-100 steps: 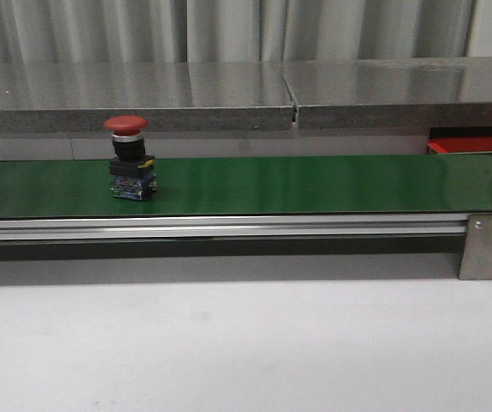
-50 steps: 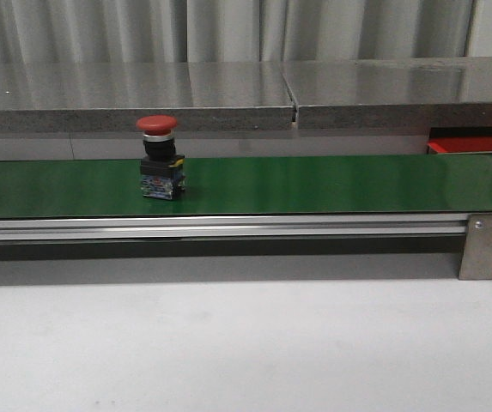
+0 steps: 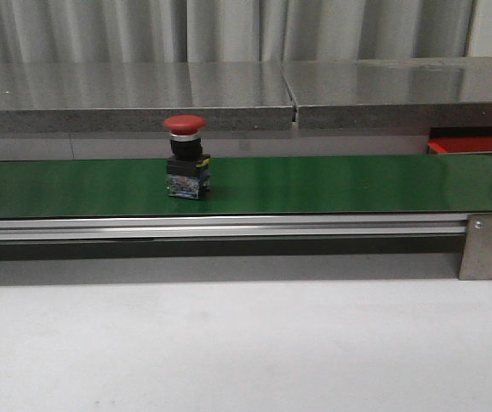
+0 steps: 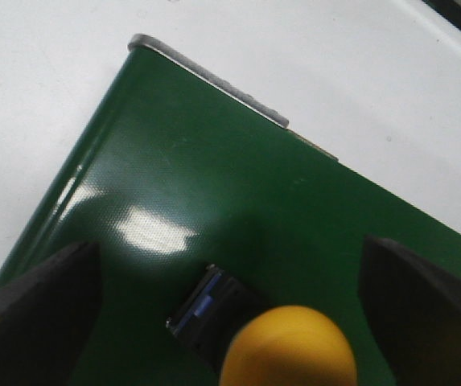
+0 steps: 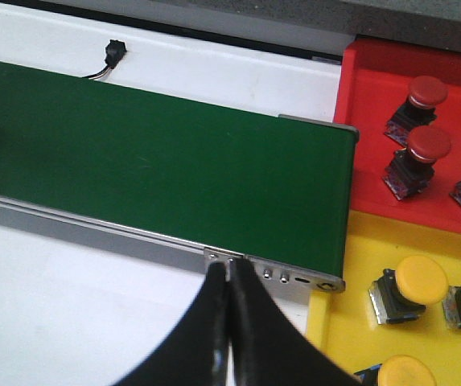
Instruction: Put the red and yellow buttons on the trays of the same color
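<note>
Green belt [image 3: 314, 184] carries an upright red button [image 3: 185, 159]

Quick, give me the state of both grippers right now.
Left gripper: open, holding nothing; a yellow button sits between its fingers.
Right gripper: closed, empty.

Nothing readable anywhere, honestly. The red button [image 3: 185, 158] on the green belt [image 3: 331, 184] might carry a label, but it's too blurry.
</note>
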Robot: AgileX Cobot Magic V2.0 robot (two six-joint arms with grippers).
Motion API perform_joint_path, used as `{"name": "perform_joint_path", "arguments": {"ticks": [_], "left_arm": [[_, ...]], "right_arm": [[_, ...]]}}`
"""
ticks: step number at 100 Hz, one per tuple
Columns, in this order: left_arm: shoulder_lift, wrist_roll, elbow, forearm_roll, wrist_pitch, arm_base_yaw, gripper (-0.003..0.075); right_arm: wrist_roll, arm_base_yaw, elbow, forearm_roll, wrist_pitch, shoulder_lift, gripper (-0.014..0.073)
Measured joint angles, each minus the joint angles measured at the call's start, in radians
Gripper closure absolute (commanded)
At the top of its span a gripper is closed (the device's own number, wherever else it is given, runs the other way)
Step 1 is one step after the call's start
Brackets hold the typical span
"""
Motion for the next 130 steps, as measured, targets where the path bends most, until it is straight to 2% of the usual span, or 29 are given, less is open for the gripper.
{"name": "perform_joint_path", "arguments": {"ticks": [20,36,77,91,118,130], "left_arm": [[0.000,0.002,-0.085,-0.007,0.051,0.000,0.0048],[-0.026,0.071,-0.128,-0.033,0.075,-0.020,0.0048],[-0.297,0.176,-0.112,-0.042,0.108,-0.091,0.0048],[-0.447,0.195,-0.010,-0.042,0.062,-0.093,0.0048],[-0.761,0.232,0.311,-0.051,-0.064,-0.093,0.0051],[-0.896,0.236,0.452,-0.055,-0.101,-0.099,0.0122]], "right_arm": [[0.000,0.000,0.000,0.000,0.000,0.000,0.0662],[0.000,0.000,0.000,0.000,0.000,0.000,0.0662],[0.000,0.000,0.000,0.000,0.000,0.000,0.0662],[0.000,0.000,0.000,0.000,0.000,0.000,0.0662],[0.000,0.000,0.000,0.000,0.000,0.000,0.0662],[0.000,0.000,0.000,0.000,0.000,0.000,0.0662]]}}
